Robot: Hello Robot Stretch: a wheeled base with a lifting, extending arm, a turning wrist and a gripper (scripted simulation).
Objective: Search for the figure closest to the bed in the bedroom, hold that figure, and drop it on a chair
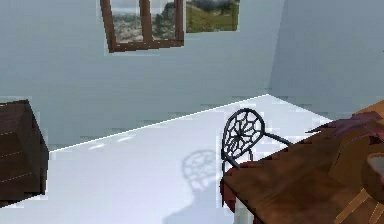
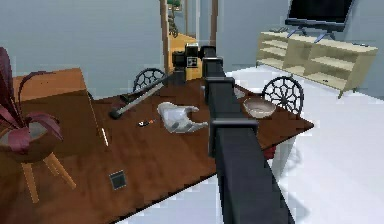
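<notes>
Looking ahead, there's a dark dresser (image 1: pixel 20 150) at the forward view's left, a window (image 1: pixel 145 22) up on the wall, and a wire chair (image 1: pixel 243 135) tucked just beside the wooden table (image 1: pixel 290 180).

On the arm side view, left to right: a potted plant (image 2: pixel 25 125), a dark tube (image 2: pixel 135 103), then the pale figure (image 2: pixel 180 118) lying on the table, just left of the arm (image 2: pixel 235 150). The jaws sit farther up, and I cannot tell whether they're grasping anything. Then come a bowl (image 2: pixel 258 108), a round-backed chair (image 2: pixel 283 92) and a shelf unit (image 2: pixel 315 55) under a television (image 2: pixel 320 10).
</notes>
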